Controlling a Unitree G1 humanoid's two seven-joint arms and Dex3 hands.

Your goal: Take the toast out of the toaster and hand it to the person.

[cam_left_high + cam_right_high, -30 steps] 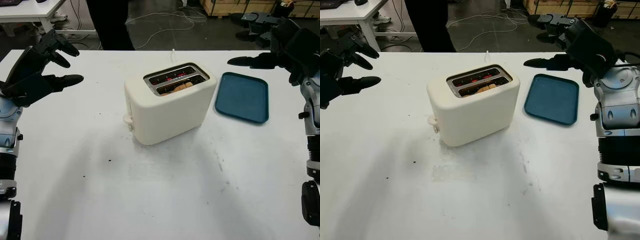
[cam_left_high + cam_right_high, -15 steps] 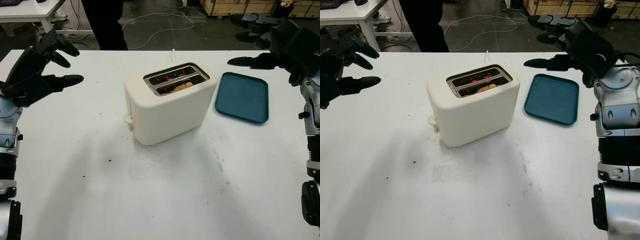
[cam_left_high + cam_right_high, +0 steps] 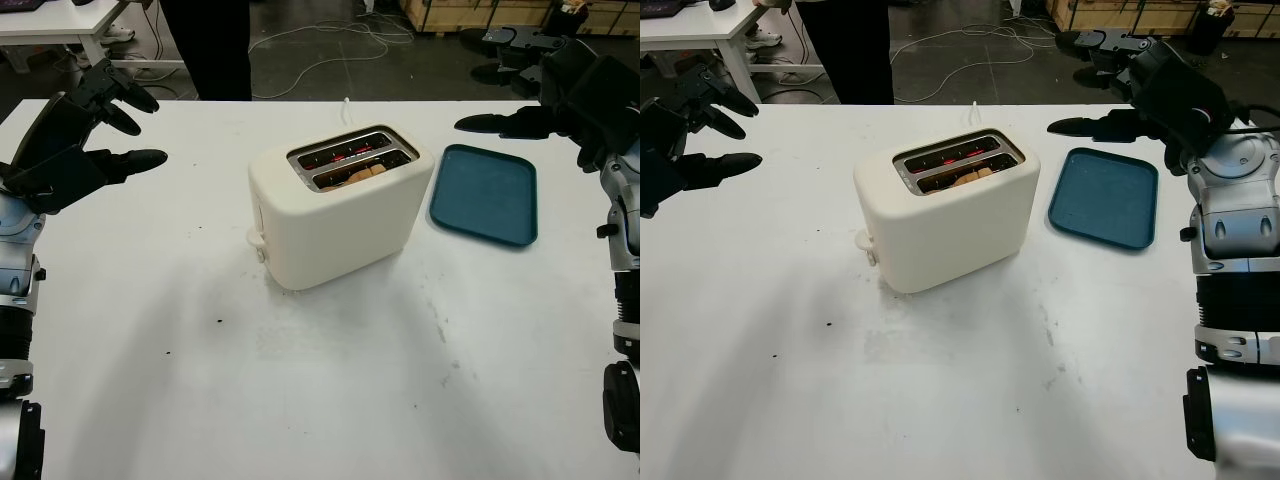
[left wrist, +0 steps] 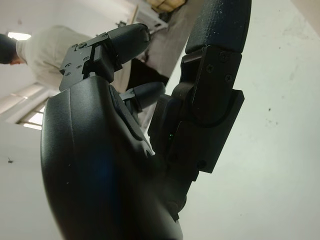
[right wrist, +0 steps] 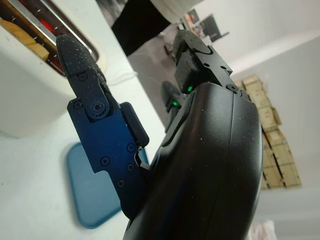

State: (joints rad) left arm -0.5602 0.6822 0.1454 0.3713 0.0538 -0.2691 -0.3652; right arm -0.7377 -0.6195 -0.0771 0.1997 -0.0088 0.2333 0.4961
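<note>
The left hand [image 3: 75, 140] hovers open, holding nothing, well left of the toaster [image 3: 338, 205] above the white surface [image 3: 300, 380]. The toast [image 3: 362, 174] sits down in the toaster's nearer slot. Right of the toaster lies a blue tray [image 3: 486, 193], and beyond it the right hand [image 3: 550, 95] hovers open, empty.

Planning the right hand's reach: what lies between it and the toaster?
Part of the blue tray sits between the open right hand and the toaster, seen in the left eye view.
</note>
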